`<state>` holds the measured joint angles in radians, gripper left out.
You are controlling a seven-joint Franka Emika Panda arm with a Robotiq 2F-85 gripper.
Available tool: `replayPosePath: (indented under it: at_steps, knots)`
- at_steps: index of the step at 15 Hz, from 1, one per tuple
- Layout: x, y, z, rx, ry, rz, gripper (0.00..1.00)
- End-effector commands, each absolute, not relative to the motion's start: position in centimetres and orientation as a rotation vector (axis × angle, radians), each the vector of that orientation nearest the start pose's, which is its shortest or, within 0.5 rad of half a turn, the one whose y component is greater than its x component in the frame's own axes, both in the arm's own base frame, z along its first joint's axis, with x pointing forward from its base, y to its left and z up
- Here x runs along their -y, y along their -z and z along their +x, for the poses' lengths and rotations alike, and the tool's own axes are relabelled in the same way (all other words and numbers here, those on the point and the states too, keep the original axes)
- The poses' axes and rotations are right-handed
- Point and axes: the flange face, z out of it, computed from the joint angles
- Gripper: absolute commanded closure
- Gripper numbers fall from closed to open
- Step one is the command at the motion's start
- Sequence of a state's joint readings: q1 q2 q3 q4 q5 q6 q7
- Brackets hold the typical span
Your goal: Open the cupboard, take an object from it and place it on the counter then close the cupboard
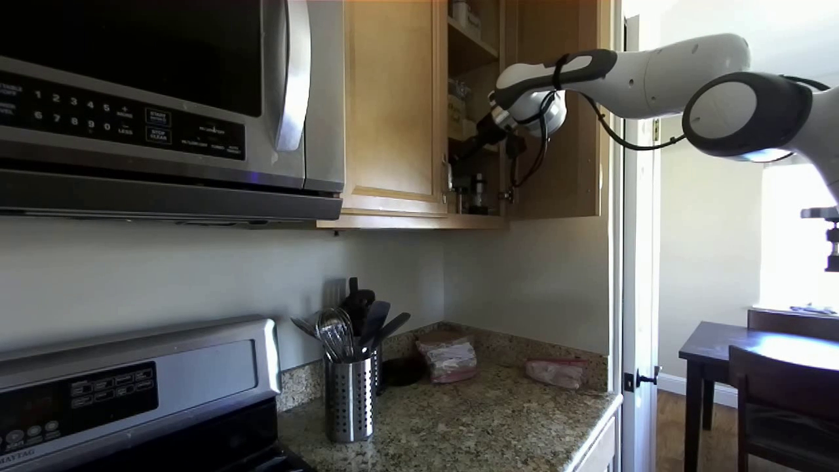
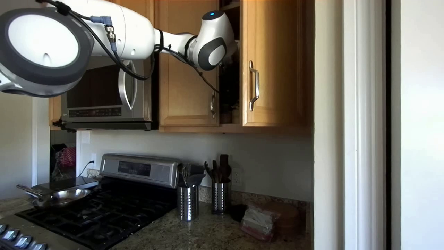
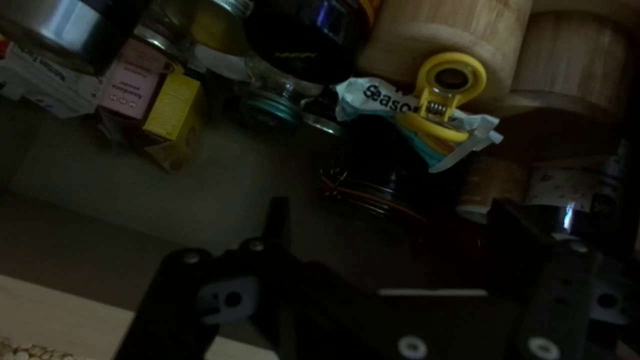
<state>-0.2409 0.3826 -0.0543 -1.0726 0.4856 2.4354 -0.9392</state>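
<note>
We think the cupboard point(image 2: 275, 52) is open for reaching in. Our end effector point(image 3: 390, 217) is spread, maybe to grab.

In an exterior view light enters at the window point(image 1: 790, 275), burnt out to white, with glare on the dark table point(image 1: 718, 337) and a pale sheen down the microwave handle point(image 1: 296, 78), while the inside of the maple cupboard point(image 1: 393, 105) sinks into shade and the granite counter point(image 1: 459, 413) dulls toward its corner. In an exterior view the white arm-joint cover point(image 2: 43, 40) is nearly washed out, and the cupboard door point(image 2: 270, 48) fades from warm gold to brown shadow. The wrist view is the dimmest: the gripper point(image 3: 389, 205) is almost black, a silvery canister point(image 3: 65, 25) gleams faintly, and print on the pink box point(image 3: 131, 85) looks soft.
</note>
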Motion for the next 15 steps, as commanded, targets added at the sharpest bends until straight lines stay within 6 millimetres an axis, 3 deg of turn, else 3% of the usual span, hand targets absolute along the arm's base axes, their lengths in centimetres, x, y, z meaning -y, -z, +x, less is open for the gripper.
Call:
replayPosePath:
  at_steps: [1, 11, 14, 15]
  knots:
    - [19.9, -72.6, 68.1, 0.769, 1.663, -2.807, 0.00]
    - [20.3, -70.6, 69.1, 1.120, 1.699, -2.795, 0.00]
    - [19.8, -70.1, 69.5, 1.201, 1.694, -2.769, 0.33]
    - [19.6, -69.9, 69.7, 1.225, 1.694, -2.759, 0.40]
